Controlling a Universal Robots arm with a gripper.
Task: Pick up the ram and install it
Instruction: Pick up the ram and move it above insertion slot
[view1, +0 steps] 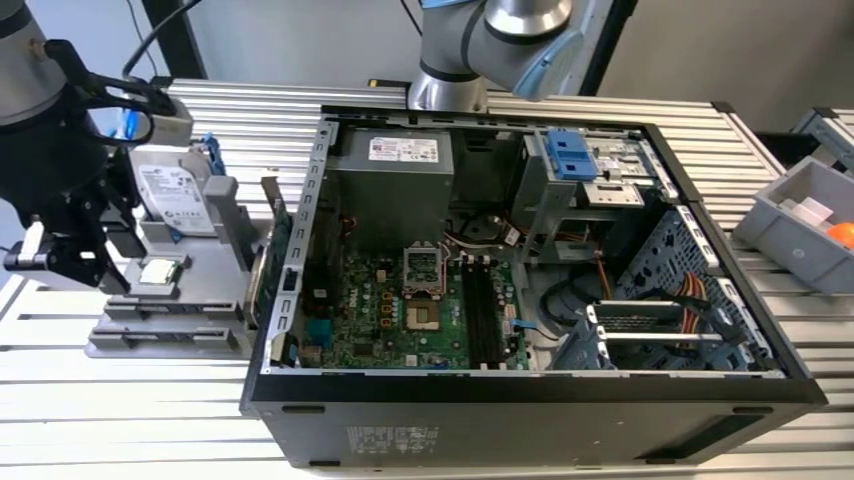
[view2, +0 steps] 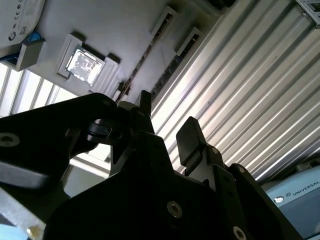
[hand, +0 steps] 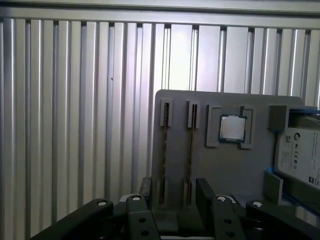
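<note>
The ram (hand: 191, 150) is a thin stick standing on edge in a slot of the grey fixture (hand: 225, 170). A second thin stick (hand: 165, 150) fills the neighbouring slot. Both sticks appear as dark lines in the second wrist view, the ram (view2: 172, 67) among them. My gripper (hand: 175, 189) hangs over the near end of those slots, open, with nothing between its black fingers (hand: 205, 192). In the exterior view the gripper (view1: 54, 262) hovers by the fixture (view1: 120, 340) on the exterior view's left, away from the open computer case (view1: 534, 400) and its motherboard slots (view1: 487, 310).
On the same fixture sit a square silver CPU (view1: 160, 270) and a hard drive (view1: 174, 195) in a blue frame. A second arm's base (view1: 447, 85) stands behind the case. A grey bin (view1: 787, 240) sits at the exterior view's right on the slatted metal table (view1: 134, 420).
</note>
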